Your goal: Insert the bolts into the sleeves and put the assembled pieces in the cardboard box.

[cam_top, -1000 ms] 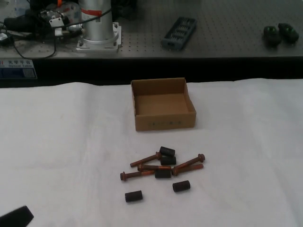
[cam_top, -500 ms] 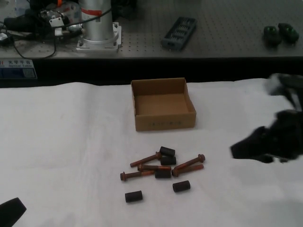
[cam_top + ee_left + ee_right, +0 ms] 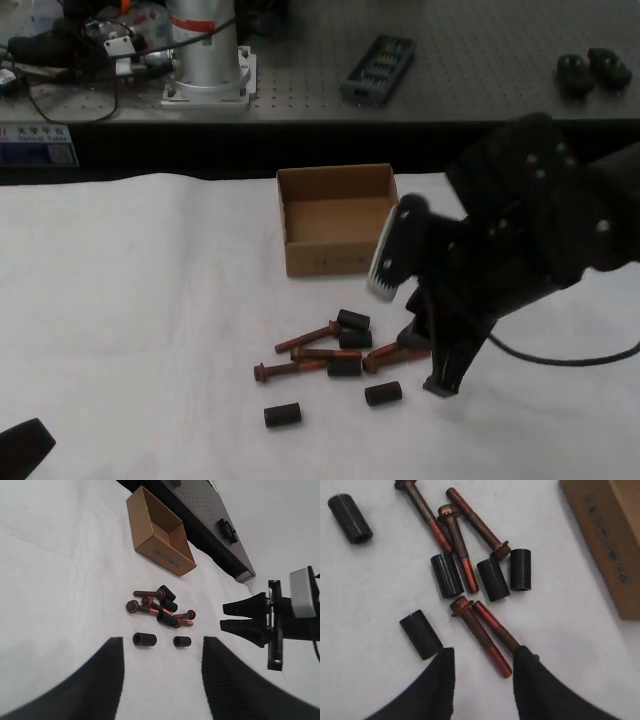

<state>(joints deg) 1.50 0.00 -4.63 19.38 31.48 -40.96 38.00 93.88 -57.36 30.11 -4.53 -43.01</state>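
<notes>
As the right wrist view shows it, the right gripper [image 3: 482, 680] hangs with its fingers spread to either side of the ends of two bolts [image 3: 481, 635] that lie side by side. I see nothing pinched. The left gripper [image 3: 160, 677] is also spread wide and empty. It sits at the lower left corner of the high view, well apart from the parts.

Progress: none that I can see. Five bolts and five sleeves [image 3: 446, 575] lie loose at lower centre of the high view, and no bolt sits in a sleeve. The cardboard box [image 3: 350, 262], just above them, stands open with a bare floor. Every insertion and every placement remains.

Clearance: two sleeves lie apart from the cluster with free cloth [image 3: 130, 300] around them. The middle sleeves crowd the bolts. Left of the parts the cloth is open, while the right arm fills the space to their right. I judge the box's near wall to be the edge to clear.
</notes>
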